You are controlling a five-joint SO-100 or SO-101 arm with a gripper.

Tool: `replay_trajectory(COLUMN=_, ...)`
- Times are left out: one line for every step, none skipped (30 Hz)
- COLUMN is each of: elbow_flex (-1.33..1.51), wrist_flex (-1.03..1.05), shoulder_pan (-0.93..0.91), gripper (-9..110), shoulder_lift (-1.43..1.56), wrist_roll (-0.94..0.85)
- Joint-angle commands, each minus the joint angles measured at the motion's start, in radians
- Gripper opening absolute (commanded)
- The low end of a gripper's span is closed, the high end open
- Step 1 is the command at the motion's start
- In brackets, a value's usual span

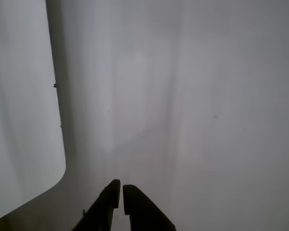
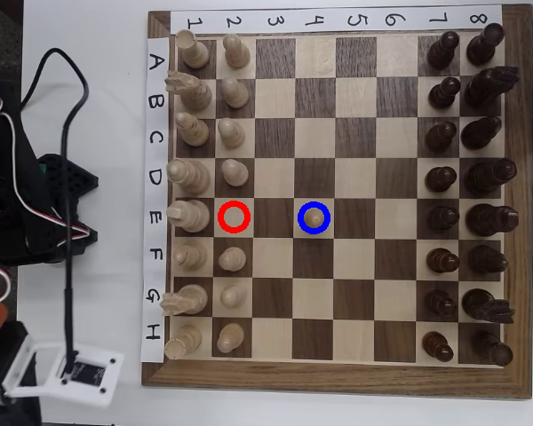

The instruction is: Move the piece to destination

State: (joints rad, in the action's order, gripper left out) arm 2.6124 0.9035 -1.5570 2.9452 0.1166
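In the overhead view a pale pawn (image 2: 314, 215) stands inside the blue ring on the light square (image 2: 328, 233) in row E, column 4. The red-ringed square (image 2: 234, 216) in column 2 of the same row holds no piece. The other pale pawns (image 2: 234, 170) stand along column 2. In the wrist view my gripper (image 1: 121, 193) enters from the bottom edge. Its dark fingers (image 1: 108, 199) are closed to a thin slit and hold nothing. It points at a blank grey-white surface, away from the board. Its fingertips do not show in the overhead view.
The folded arm (image 2: 35, 213) with its cables lies left of the board (image 2: 338, 383), and a white camera mount (image 2: 71, 373) sits at the lower left. Dark pieces (image 2: 466, 173) fill columns 7 and 8. The wrist view shows a white panel with a rounded corner (image 1: 24, 120).
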Motion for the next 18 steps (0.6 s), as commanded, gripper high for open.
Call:
replay_trajectory(elbow_flex=0.055, wrist_flex=-0.015, shoulder_pan=-0.005, gripper=0, shoulder_lift=0.057, wrist_roll=-0.008)
replay_trajectory(elbow_flex=0.078, wrist_flex=-0.011, shoulder_pan=-0.002, gripper=0, shoulder_lift=0.074, wrist_roll=-0.005)
replay_trajectory(elbow_flex=0.098, wrist_flex=-0.005, shoulder_pan=0.002, gripper=1, shoulder_lift=0.091, wrist_roll=0.000)
replay_trajectory(elbow_flex=0.123, wrist_flex=-0.002, shoulder_pan=0.006, gripper=1, shoulder_lift=0.109, wrist_roll=0.005)
replay_trajectory(elbow_flex=0.144, wrist_flex=0.002, shoulder_pan=0.006, gripper=1, shoulder_lift=0.129, wrist_roll=0.005)
replay_trajectory(elbow_flex=0.164, wrist_flex=0.005, shoulder_pan=0.006, gripper=1, shoulder_lift=0.147, wrist_roll=0.005)
replay_trajectory(elbow_flex=0.184, wrist_flex=0.006, shoulder_pan=0.005, gripper=1, shoulder_lift=0.163, wrist_roll=0.006)
replay_trajectory(elbow_flex=0.201, wrist_flex=0.008, shoulder_pan=0.002, gripper=1, shoulder_lift=0.178, wrist_roll=0.005)
replay_trajectory(elbow_flex=0.218, wrist_flex=0.008, shoulder_pan=-0.003, gripper=1, shoulder_lift=0.192, wrist_roll=0.006)
replay_trajectory(elbow_flex=0.232, wrist_flex=0.008, shoulder_pan=-0.008, gripper=0, shoulder_lift=0.204, wrist_roll=0.011)
replay_trajectory(elbow_flex=0.245, wrist_flex=0.009, shoulder_pan=-0.014, gripper=0, shoulder_lift=0.213, wrist_roll=0.011)
replay_trajectory(elbow_flex=0.256, wrist_flex=0.012, shoulder_pan=-0.023, gripper=0, shoulder_lift=0.222, wrist_roll=0.008)
replay_trajectory(elbow_flex=0.268, wrist_flex=0.015, shoulder_pan=-0.031, gripper=0, shoulder_lift=0.232, wrist_roll=0.006)
replay_trajectory(elbow_flex=0.281, wrist_flex=0.015, shoulder_pan=-0.037, gripper=0, shoulder_lift=0.241, wrist_roll=0.008)
replay_trajectory(elbow_flex=0.295, wrist_flex=0.015, shoulder_pan=-0.044, gripper=0, shoulder_lift=0.252, wrist_roll=0.009)
replay_trajectory(elbow_flex=0.308, wrist_flex=0.012, shoulder_pan=-0.051, gripper=0, shoulder_lift=0.261, wrist_roll=0.009)
replay_trajectory(elbow_flex=0.322, wrist_flex=0.009, shoulder_pan=-0.055, gripper=0, shoulder_lift=0.272, wrist_roll=0.009)
replay_trajectory(elbow_flex=0.336, wrist_flex=0.008, shoulder_pan=-0.061, gripper=0, shoulder_lift=0.281, wrist_roll=0.011)
